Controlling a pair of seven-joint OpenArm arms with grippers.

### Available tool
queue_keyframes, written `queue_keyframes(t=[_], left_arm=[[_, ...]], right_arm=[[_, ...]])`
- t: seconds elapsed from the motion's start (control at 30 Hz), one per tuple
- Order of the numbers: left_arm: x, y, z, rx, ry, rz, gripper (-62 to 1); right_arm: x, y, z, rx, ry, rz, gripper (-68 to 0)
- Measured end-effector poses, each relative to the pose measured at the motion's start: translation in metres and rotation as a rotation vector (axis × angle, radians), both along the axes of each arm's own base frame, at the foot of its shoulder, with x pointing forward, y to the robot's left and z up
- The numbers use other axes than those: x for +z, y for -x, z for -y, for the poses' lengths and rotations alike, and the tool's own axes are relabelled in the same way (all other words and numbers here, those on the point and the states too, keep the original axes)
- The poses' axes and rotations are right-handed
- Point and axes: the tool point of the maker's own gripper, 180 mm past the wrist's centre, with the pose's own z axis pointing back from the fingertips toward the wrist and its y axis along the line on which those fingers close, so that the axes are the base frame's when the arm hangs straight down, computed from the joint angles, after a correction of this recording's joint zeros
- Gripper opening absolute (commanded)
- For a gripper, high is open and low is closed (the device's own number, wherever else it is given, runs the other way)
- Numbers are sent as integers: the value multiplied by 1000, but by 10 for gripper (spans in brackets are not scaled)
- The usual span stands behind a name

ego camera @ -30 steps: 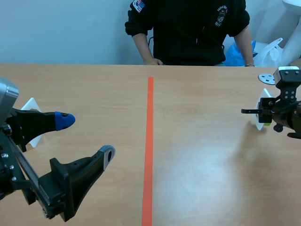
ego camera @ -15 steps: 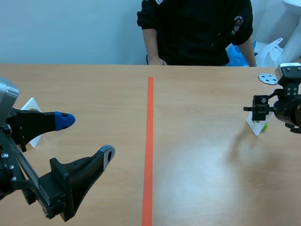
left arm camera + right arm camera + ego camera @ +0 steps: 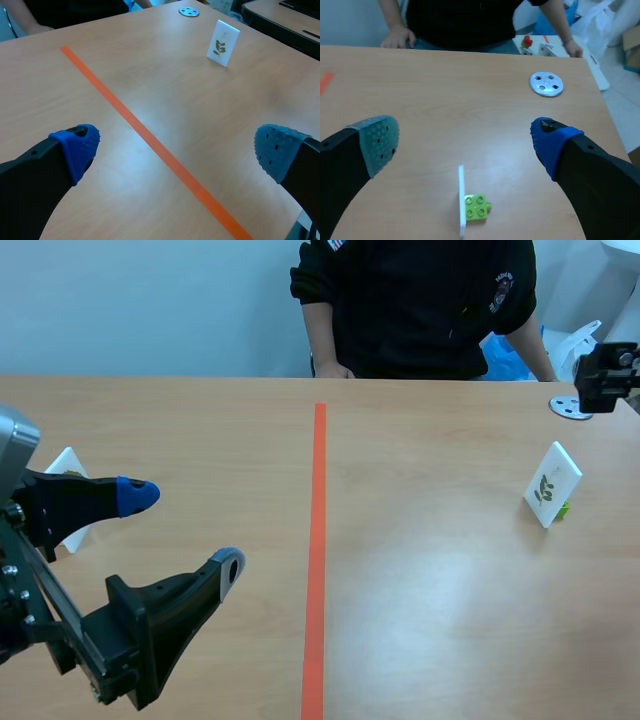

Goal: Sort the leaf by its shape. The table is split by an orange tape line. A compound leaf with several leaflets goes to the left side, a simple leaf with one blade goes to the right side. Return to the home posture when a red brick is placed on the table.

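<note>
A white leaf card (image 3: 552, 484) stands upright on a small green brick (image 3: 563, 508), on the right side of the orange tape line (image 3: 317, 540). Its picture (image 3: 219, 47) is a dark green sprig that looks to have several leaflets. My right gripper (image 3: 465, 142) is open and hangs above and just behind the card (image 3: 461, 200), touching nothing. In the scene view the right arm (image 3: 608, 377) sits raised at the far right edge. My left gripper (image 3: 182, 532) stands open and empty low over the left side, with the tape line (image 3: 150, 137) ahead of it.
A second white card (image 3: 66, 468) stands at the far left, partly hidden behind my left fingers. A round metal disc (image 3: 571, 407) lies near the far right corner. A person in black (image 3: 410, 305) sits across the table, one hand (image 3: 328, 370) at its edge.
My right gripper opened and let go of the leaf card, then rose up and away toward the far right. The card stays standing on the table. The left arm has not moved.
</note>
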Motion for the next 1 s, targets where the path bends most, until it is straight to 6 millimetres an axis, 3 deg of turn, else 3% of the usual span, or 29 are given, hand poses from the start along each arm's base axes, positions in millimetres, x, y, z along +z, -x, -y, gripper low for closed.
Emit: queue_keyframes(t=[0.2, 0.33, 0.57, 0.8, 1.0], left_arm=[[1, -2, -4, 14, -7, 6, 14], [1, -3, -5, 18, -10, 9, 14], [1, -3, -5, 18, -10, 8, 14], [1, -3, -6, 16, -13, 7, 14], [1, -3, -6, 16, -13, 7, 14]], right_arm=[[-1, 56, -55, 235, -49, -17, 4], [-5, 94, -89, 329, -76, -45, 4], [-12, 145, -123, 399, -103, -111, 4], [-1, 173, -149, 451, -109, -115, 4], [-9, 182, -150, 417, -125, -138, 4]])
